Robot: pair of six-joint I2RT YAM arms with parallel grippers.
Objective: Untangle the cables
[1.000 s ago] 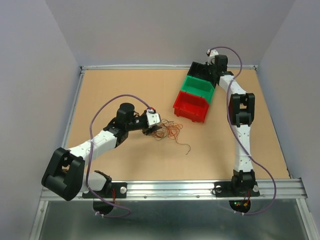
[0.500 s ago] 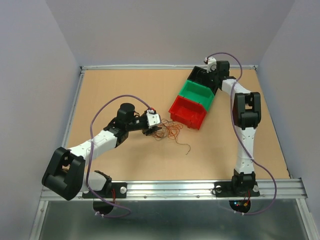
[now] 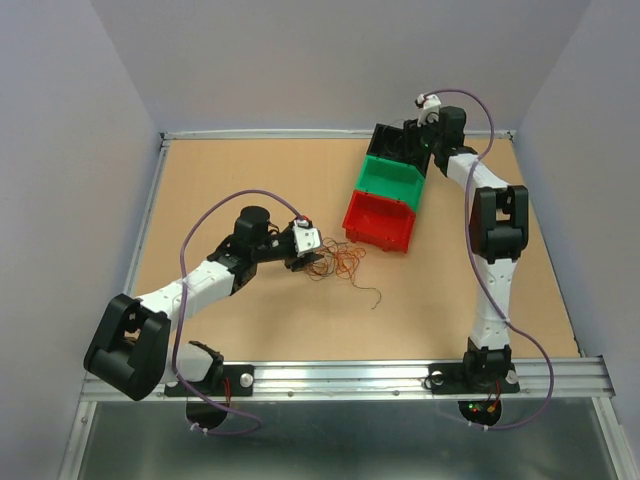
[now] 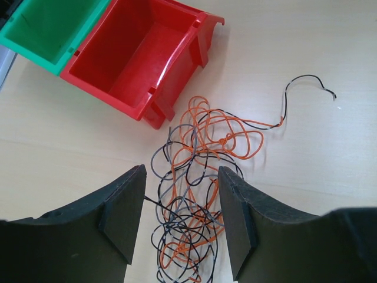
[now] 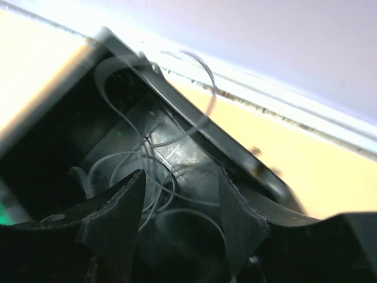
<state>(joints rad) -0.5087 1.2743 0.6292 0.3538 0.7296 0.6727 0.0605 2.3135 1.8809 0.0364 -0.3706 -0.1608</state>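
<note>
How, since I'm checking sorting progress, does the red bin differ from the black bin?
The red bin is empty; the black bin holds a few thin pale wires. The red bin sits next to the tangled cables; the black bin is at the table's far edge. The open right hand hovers over the black bin, not the red bin. Both share the same shape.

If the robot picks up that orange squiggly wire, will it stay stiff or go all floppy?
Probably floppy: the orange wire is hair-thin and lies in loose curls. It likely drags others along, since it loops through the dark wires. Looks very light, so it may slip from the left gripper.
</note>
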